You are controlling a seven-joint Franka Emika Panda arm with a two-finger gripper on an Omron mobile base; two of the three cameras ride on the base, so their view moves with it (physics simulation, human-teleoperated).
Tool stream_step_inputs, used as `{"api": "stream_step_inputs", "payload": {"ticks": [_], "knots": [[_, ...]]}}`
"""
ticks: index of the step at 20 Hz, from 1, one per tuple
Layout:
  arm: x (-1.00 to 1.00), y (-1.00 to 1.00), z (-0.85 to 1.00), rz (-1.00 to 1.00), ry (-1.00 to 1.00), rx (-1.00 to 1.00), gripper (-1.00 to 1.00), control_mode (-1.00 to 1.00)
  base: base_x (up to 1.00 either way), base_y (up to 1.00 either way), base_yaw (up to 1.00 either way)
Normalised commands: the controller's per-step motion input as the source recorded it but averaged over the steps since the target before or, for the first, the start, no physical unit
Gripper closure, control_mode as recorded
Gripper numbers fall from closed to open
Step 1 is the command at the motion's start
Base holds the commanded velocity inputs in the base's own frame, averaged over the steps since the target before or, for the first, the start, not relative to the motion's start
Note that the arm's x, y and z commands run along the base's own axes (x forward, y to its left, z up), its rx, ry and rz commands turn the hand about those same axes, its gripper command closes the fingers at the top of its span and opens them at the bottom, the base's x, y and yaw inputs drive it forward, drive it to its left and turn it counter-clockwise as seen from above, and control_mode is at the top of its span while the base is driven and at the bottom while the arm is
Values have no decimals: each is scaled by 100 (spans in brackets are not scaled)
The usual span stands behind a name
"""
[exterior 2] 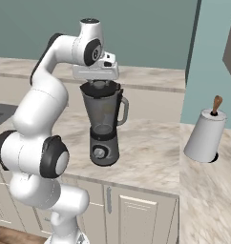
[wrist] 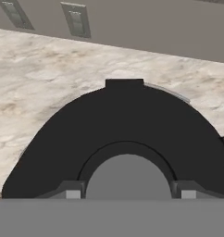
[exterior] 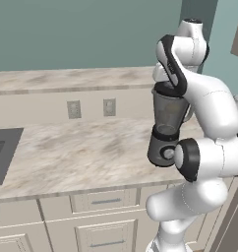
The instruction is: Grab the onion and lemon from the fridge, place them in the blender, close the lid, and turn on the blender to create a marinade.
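The blender [exterior 2: 104, 124] stands upright on the marble counter [exterior 2: 151, 157], a translucent grey jar on a dark base with a front knob; it is also in the left base view [exterior: 166, 129]. The black lid [wrist: 123, 120] sits across the jar's mouth [exterior 2: 106, 87]. My gripper [wrist: 130, 193] comes straight down onto it [exterior 2: 99, 81], and its fingertips [wrist: 73, 192] press both sides of the lid's grey centre knob, shut on it. The onion and lemon are hidden, and the fridge is out of view.
A white tapered container with a brown wooden knob [exterior 2: 205, 137] stands on the counter to the right. Two wall outlets [exterior: 74, 109] sit on the backsplash. A dark inset panel [exterior: 2, 152] lies at the counter's left end. Cabinet doors run below the front edge.
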Motion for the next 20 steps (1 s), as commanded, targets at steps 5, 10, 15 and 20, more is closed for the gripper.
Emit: {"api": "stream_step_inputs", "payload": {"ticks": [5,10,15,20], "knots": [[0,0,0,0,1,0,100,-100,0,0,0],[0,2,-11,0,3,0,100,-100,0,0,0],[0,6,-29,0,-1,-1,100,-100,0,0,0],[0,0,-14,-5,-14,0,100,-100,0,0,0]]}}
